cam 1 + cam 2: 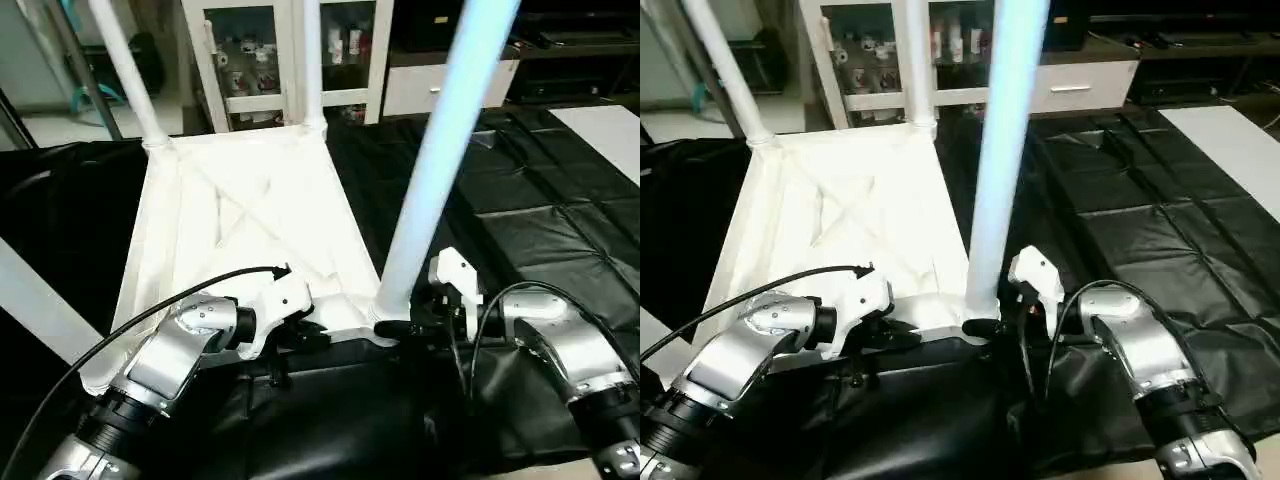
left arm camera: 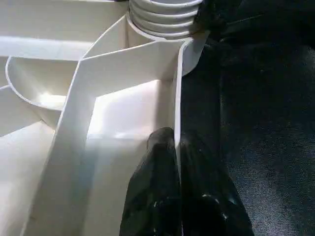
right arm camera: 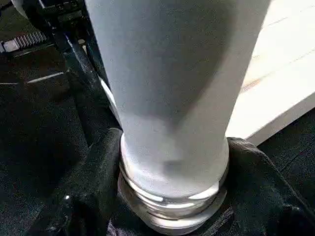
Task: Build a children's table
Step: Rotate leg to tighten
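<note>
The children's table top (image 1: 240, 220) lies upside down on a black mat, its X-ribbed underside facing up. Two white legs (image 1: 125, 60) (image 1: 310, 60) stand in the far corner sockets. A third leg (image 1: 430, 170) stands upright in the near right socket. My right gripper (image 3: 174, 147) is at that leg's ribbed base, one black finger (image 3: 93, 167) pressed on each side. At the table top's near edge, my left gripper (image 2: 176, 137) is shut on the thin rim wall (image 2: 176, 88), a little left of that socket.
A quilted black mat (image 1: 540, 220) covers the floor around the table top. At the back stands a white glass-door cabinet (image 1: 240, 70). A flat white sheet (image 1: 610, 130) lies at the far right. A white bar (image 1: 30, 295) crosses the left edge.
</note>
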### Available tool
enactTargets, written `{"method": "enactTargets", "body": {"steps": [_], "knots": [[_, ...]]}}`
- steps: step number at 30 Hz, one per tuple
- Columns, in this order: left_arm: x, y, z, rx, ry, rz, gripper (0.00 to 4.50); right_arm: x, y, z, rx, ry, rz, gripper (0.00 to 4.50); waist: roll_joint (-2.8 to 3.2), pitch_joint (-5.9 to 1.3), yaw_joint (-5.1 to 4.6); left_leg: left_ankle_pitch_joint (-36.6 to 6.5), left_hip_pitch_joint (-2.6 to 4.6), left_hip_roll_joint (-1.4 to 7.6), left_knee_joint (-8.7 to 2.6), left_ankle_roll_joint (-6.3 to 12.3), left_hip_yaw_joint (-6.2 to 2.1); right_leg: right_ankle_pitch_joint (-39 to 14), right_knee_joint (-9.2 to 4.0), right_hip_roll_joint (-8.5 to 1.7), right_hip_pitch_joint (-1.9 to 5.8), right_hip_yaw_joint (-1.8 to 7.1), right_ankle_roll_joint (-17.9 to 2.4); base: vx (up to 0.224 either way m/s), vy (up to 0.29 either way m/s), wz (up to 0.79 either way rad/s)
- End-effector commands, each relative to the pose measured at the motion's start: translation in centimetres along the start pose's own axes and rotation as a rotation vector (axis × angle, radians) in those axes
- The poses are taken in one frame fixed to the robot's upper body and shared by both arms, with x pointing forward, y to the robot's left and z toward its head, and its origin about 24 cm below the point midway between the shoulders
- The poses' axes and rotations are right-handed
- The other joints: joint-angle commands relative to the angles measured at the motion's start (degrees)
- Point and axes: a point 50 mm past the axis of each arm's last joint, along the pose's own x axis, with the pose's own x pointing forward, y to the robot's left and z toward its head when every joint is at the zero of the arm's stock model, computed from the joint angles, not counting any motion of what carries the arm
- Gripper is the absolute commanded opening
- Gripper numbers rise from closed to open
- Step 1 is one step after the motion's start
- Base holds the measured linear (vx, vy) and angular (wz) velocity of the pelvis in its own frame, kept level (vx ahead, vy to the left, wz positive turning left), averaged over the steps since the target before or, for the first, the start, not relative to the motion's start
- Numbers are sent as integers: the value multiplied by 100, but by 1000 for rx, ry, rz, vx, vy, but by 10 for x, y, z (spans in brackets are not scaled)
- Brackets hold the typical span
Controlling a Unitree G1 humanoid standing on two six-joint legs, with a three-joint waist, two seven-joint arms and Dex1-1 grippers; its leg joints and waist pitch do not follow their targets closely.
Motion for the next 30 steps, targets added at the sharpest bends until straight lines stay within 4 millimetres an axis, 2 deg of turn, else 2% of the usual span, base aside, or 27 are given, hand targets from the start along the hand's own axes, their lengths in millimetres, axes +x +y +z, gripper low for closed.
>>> {"method": "enactTargets", "body": {"steps": [1,4,5,8,9,11,12,14,15,19,20,21,22,23,25,28,30], "knots": [[5,-10,-2,-28,-34,-65,0,1,-4,2,-8,-5,-30,277,-98,-320,2,-731,54,287,-393,431,-99,-467,-355,-384,236,148,-1588,0,0,0],[6,-8,-1,-38,-46,-51,0,3,-8,0,-2,-17,-108,277,-101,-321,-16,-737,49,279,-391,406,-97,-452,-356,-387,237,151,-1584,0,0,0],[7,-5,0,-44,-56,-27,0,4,-13,-1,7,-24,-171,276,-84,-316,-40,-730,41,273,-390,387,-99,-491,-363,-390,235,153,-1575,0,0,0],[12,0,3,-61,-81,22,0,6,-20,-3,37,-45,-287,276,-111,-306,-121,-854,47,259,-408,302,-98,-751,-397,-378,239,149,-1536,0,0,0],[16,4,6,-73,-101,63,0,9,-23,-3,59,-68,-351,275,-97,-295,-142,-948,47,256,-418,268,-104,-948,-416,-383,235,147,-1504,0,0,0],[23,9,10,-98,-122,105,0,15,-25,-3,90,-97,-436,275,-111,-292,-163,-1018,72,245,-418,174,-91,-1208,-454,-377,204,158,-1429,0,0,0],[31,11,15,-106,-136,131,0,22,-27,-4,121,-115,-519,275,-131,-295,-178,-979,44,241,-430,144,-101,-1284,-453,-389,227,157,-1362,0,0,0],[38,14,21,-125,-146,164,0,30,-29,-4,175,-135,-610,275,-118,-297,-177,-1039,59,246,-441,94,-109,-1462,-470,-390,207,154,-1265,0,0,0],[38,14,21,-125,-146,164,0,30,-29,-4,175,-135,-610,275,-120,-299,-188,-1004,49,251,-446,105,-113,-1391,-468,-390,206,157,-1253,0,0,0],[57,24,36,-175,-163,294,0,53,-31,-4,254,-134,-789,275,-111,-324,-194,-727,40,234,-420,126,-99,-880,-431,-374,198,156,-1342,0,0,0],[61,28,40,-189,-159,345,0,58,-32,-4,275,-114,-841,275,-52,-325,-187,-717,49,232,-419,105,-103,-826,-427,-372,188,157,-1364,0,0,0],[63,31,42,-197,-157,400,0,61,-34,-5,283,-88,-908,275,-84,-335,-188,-690,45,225,-416,110,-101,-708,-423,-365,210,152,-1367,0,0,0],[65,34,43,-202,-153,437,0,62,-35,-5,295,-74,-953,275,-86,-342,-185,-655,43,224,-412,115,-100,-633,-416,-368,215,151,-1379,0,0,0],[67,36,44,-197,-141,470,0,65,-35,-5,301,-59,-989,274,-54,-355,-169,-569,48,224,-403,135,-101,-456,-407,-367,217,149,-1380,0,0,0],[70,38,46,-164,-129,525,0,64,-38,-3,302,-58,-1070,274,-60,-372,-128,-402,40,225,-389,218,-102,-115,-376,-368,230,148,-1386,0,0,0],[70,36,49,-163,-157,503,0,68,-38,5,324,-136,-1032,274,-64,-376,-102,-426,33,232,-382,315,-92,51,-358,-374,238,145,-1378,0,0,0],[70,36,49,-169,-161,492,0,68,-37,7,328,-159,-1025,274,-58,-360,-99,-530,32,237,-392,346,-89,-50,-380,-382,231,141,-1386,0,0,0]]}}
